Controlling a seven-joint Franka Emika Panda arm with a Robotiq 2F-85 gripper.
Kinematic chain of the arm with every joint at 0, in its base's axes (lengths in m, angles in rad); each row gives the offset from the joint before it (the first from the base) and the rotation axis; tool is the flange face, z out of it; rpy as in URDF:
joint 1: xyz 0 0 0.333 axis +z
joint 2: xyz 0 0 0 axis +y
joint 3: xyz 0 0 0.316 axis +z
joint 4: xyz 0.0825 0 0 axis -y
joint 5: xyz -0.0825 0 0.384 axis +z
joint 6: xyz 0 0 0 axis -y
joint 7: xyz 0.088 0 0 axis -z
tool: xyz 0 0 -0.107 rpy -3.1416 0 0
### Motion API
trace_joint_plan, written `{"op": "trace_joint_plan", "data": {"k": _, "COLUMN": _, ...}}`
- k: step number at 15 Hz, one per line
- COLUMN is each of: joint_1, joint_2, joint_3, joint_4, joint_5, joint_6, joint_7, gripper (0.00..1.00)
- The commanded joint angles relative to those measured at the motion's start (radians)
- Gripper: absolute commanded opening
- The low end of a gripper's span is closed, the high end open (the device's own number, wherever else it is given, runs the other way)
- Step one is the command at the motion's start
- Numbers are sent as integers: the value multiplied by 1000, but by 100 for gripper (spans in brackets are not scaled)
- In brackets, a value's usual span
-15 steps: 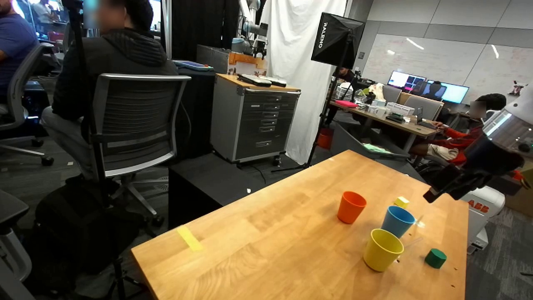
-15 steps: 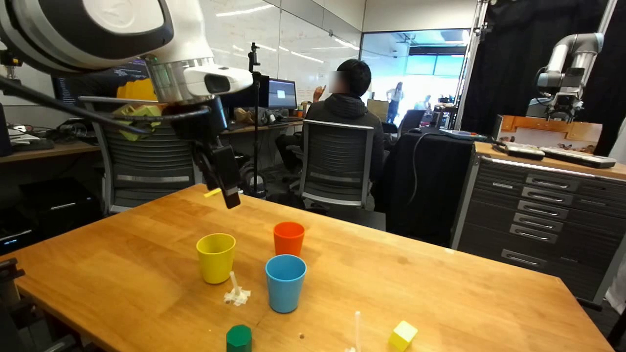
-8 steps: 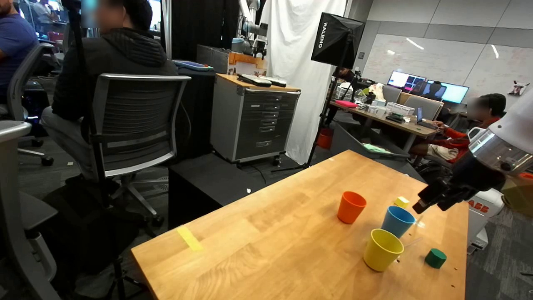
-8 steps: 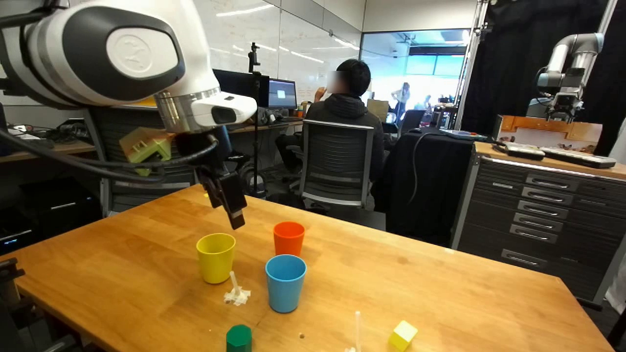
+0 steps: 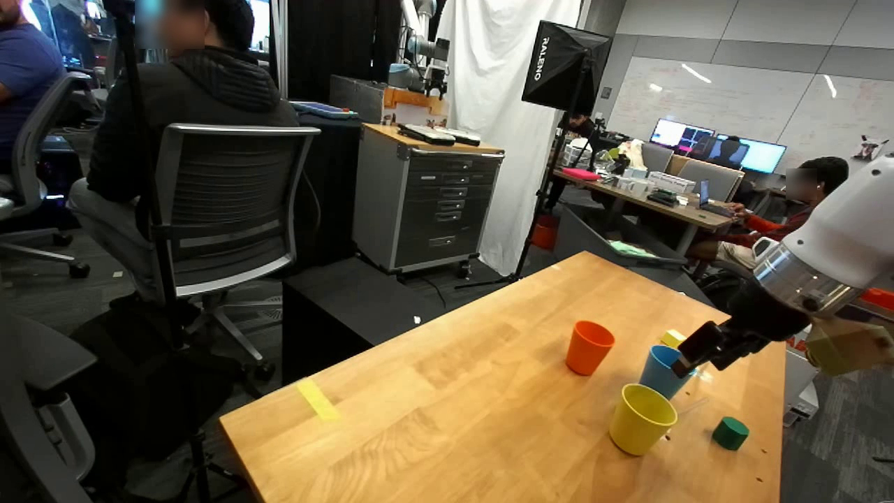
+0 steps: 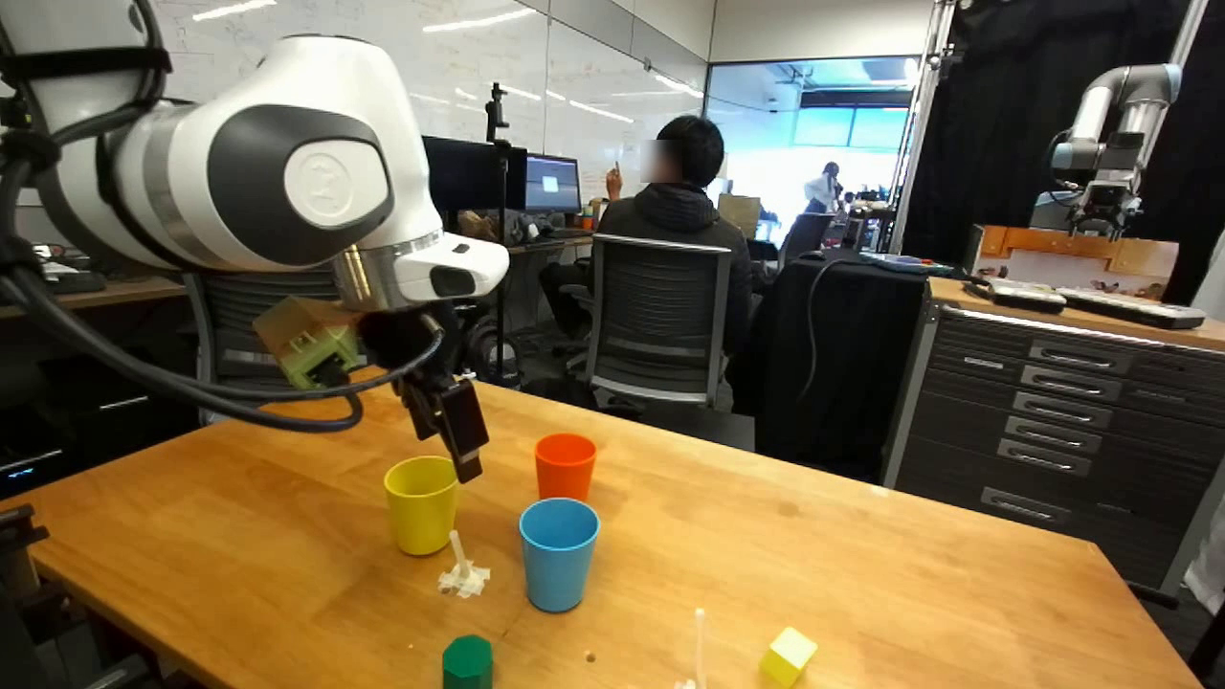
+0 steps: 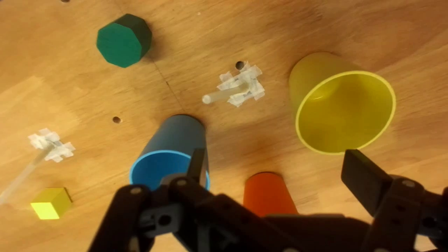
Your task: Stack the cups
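Far left in the wrist view, there's the yellow block [image 7: 51, 203], then the green block [image 7: 123, 41]; here's the blue cup [image 7: 175, 136], upright on the table [image 7: 94, 92]; next the orange cup [image 7: 268, 196], partly hidden; the gripper [image 7: 274, 162], jaws spread wide, holding nothing; over right, the yellow cup [image 7: 337, 103], upright too.

In an exterior view, I see my robot fingers [image 5: 699, 346] in front of the blue cup [image 5: 658, 373], covering a part of its rim; whether they touch, I cannot tell. The yellow cup [image 5: 637, 427] and the orange cup [image 5: 587, 351] stand upright on the wooden surface [image 5: 447, 405], apart from each other.
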Motion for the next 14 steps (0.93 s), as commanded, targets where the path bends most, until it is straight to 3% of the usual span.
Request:
{"op": "trace_joint_plan", "data": {"k": 1, "joint_1": 59, "joint_2": 94, "joint_3": -2, "joint_4": 51, "joint_5": -7, "joint_6": 67, "joint_7": 26, "gripper": 100}}
{"op": "trace_joint_plan", "data": {"k": 6, "joint_1": 124, "joint_2": 152, "joint_3": -29, "joint_4": 82, "joint_5": 3, "joint_6": 93, "joint_7": 34, "gripper": 100}}
{"op": "trace_joint_plan", "data": {"k": 14, "joint_1": 135, "joint_2": 142, "joint_3": -59, "joint_4": 68, "joint_5": 4, "joint_6": 105, "joint_7": 42, "gripper": 100}}
